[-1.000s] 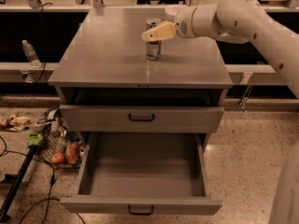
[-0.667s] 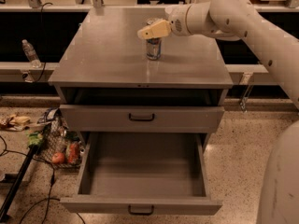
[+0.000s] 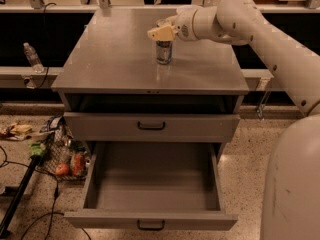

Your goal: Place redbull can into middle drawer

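Pale two-finger gripper (image 3: 161, 30) right at the top of the slim blue-and-silver metal redbull can (image 3: 164, 52), upper middle of the frame.

Can upright on the flat grey-brown cabinet top (image 3: 115, 59), a little right of its centre. Gripper just over the silver lid, at the end of the thick white robot arm (image 3: 250, 29) reaching in from the right side of the frame; not possible to tell if released or clenched on the can. In the lower middle of the frame, wide grey-brown middle drawer (image 3: 200, 220) standing open, a deep plain tray with a small black handle on its front. Above it, closed upper drawer front (image 3: 100, 126) with the same black handle. At the left edge, clear plastic bottle (image 3: 32, 56); in the lower left, wire basket (image 3: 65, 159) with red and green items on the speckled floor, near black cables.
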You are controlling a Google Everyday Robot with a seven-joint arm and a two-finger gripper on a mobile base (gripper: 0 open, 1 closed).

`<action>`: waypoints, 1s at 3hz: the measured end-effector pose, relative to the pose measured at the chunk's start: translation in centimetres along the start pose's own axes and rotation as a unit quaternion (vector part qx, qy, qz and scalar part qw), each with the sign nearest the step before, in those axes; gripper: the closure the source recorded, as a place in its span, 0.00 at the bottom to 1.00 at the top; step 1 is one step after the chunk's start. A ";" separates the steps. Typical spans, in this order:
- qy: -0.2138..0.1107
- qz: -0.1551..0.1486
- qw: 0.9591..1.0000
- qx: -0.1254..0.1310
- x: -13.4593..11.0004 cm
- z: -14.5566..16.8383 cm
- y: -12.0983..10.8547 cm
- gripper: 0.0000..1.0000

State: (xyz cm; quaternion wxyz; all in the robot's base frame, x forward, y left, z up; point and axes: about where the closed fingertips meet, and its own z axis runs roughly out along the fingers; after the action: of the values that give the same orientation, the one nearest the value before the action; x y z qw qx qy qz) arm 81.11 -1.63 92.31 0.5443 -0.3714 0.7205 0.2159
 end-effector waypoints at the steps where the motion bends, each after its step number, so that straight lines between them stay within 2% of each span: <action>1: 0.010 -0.021 1.000 -0.012 2.8 -0.8 0.5 0.72; 2: 0.010 -0.018 1.000 -0.015 2.5 -0.3 0.8 0.95; 3: -0.005 0.002 1.000 -0.017 2.3 -2.2 2.6 1.00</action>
State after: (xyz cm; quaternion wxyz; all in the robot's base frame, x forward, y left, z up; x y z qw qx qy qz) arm 77.50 -2.25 90.61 0.5408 -0.3777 0.7152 0.2310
